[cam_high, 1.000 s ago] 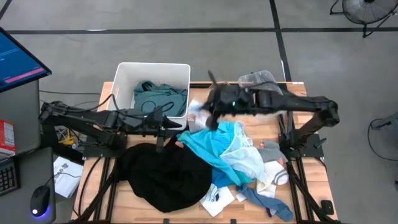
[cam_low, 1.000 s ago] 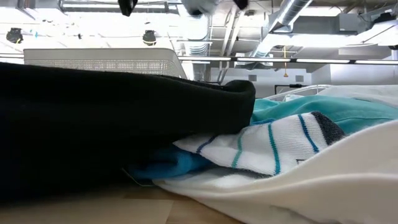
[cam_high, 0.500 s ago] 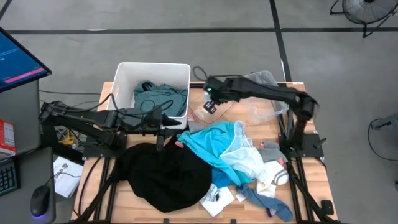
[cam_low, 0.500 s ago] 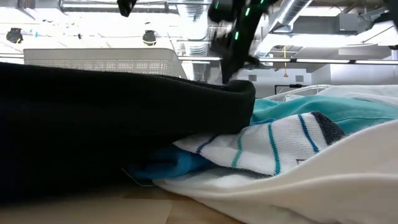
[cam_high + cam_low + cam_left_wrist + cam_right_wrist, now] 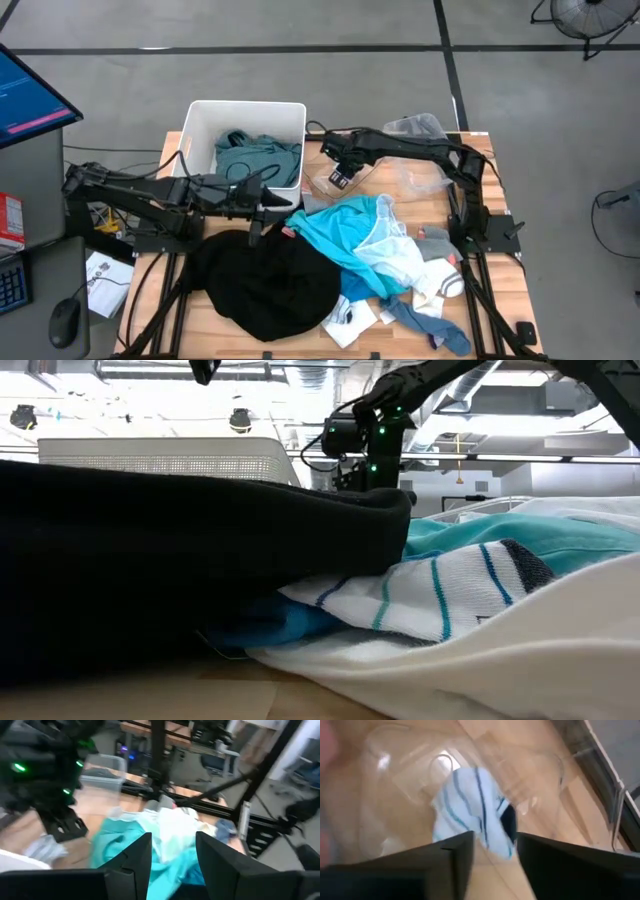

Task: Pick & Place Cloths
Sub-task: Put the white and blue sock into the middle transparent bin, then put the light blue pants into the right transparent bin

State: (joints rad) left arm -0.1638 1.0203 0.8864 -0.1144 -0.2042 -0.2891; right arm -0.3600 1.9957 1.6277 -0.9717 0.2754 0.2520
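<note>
Cloths lie in a heap on the counter when I look from above: a large black garment toward the near left, a bright cyan shirt in the middle, and small socks and pieces to the right of it. A teal-green shirt is already inside the white bin. The right gripper hangs just beside that bin, above a clear plastic bin, close behind the cyan shirt. The left gripper waits at the near side of the white bin, with the black garment just below its fingers.

From the counter level, the black garment fills the left side, and a white sock with teal stripes lies under its edge. The right arm comes down behind them, green lights on it.

In the left wrist view, the two dark fingers stand apart with nothing between them; beyond them are the cyan shirt and the other arm.

In the right wrist view, the fingers are spread and hold nothing. Straight ahead of them, a white sock with blue stripes rests inside the clear plastic bin, a little apart from the fingertips.
</note>
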